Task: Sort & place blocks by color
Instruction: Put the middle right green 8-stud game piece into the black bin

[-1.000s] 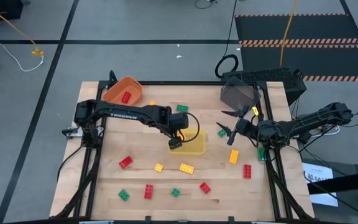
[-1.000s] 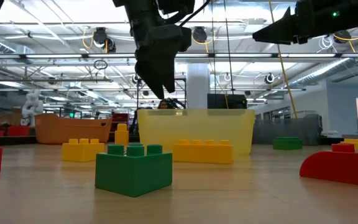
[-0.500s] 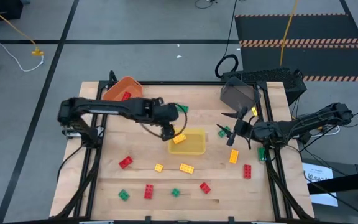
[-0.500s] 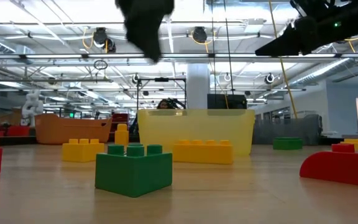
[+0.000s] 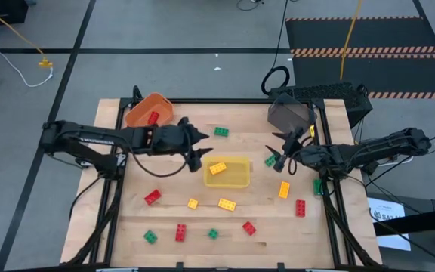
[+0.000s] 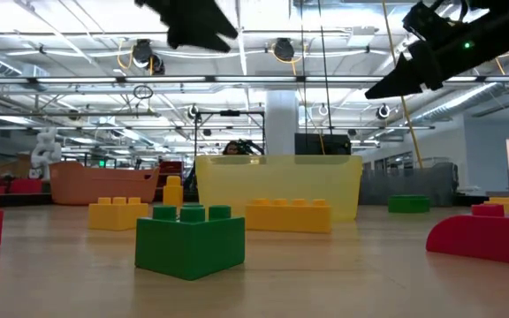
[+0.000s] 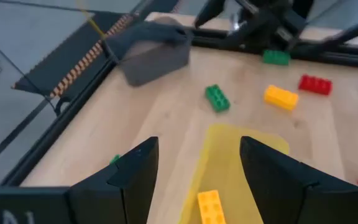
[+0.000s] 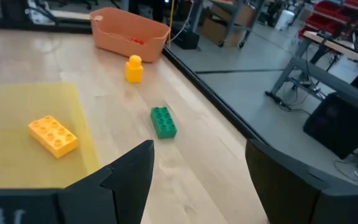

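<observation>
A wooden table seen from above, with two dark robot arms reaching in from opposite sides and small studded toy bricks scattered across it. Three bins stand on the table: an orange bin at the far left holding one red brick, a dark grey bin at the far right, and a shallow yellow bin in the middle holding one yellow brick.

The left gripper hangs in the air just beside the yellow bin's left edge, its two fingers spread apart with nothing between them. The right gripper hovers to the right of the yellow bin, fingers also apart and empty.

A green brick lies on the wood almost directly under the right gripper, between the yellow bin and the grey bin. The right arm is clearly the nearer one. From the left wrist view, this green brick's long axis runs roughly toward the grey bin. Another green brick sits near the far edge, closer to the left gripper.

Unsorted bricks remain along the near half of the table: red, yellow, green, orange-yellow and others.
</observation>
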{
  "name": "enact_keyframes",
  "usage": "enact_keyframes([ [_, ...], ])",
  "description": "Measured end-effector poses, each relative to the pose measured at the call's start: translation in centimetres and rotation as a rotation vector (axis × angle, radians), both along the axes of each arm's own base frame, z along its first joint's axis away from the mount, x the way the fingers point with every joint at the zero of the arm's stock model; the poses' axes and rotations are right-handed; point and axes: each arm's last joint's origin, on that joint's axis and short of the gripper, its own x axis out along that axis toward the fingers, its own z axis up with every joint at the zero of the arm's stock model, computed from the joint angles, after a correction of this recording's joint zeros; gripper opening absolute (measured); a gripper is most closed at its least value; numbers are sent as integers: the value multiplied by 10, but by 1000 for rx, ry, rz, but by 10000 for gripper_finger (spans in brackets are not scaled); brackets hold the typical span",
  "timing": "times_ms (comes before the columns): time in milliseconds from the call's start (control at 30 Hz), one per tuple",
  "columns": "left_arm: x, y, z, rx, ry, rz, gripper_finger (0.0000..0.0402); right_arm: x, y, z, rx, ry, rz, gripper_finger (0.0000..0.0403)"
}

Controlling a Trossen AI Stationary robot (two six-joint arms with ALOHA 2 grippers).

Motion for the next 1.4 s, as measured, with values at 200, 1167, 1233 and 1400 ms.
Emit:
enact_keyframes([
  [200, -26, 5, -31, -8, -94, 23, 225, 4, -1, -2, 13, 18, 4, 247],
  [1167, -75, -14, -119, -115, -66, -102, 225, 79, -45, -23, 295, 1007, 161, 261],
  [1233, -76, -16, -120, -114, -50, -113, 225, 79, -45, -29, 304, 1044, 159, 270],
  [1400, -78, -21, -124, -119, -6, -128, 225, 68, -41, -30, 369, 1157, 181, 287],
])
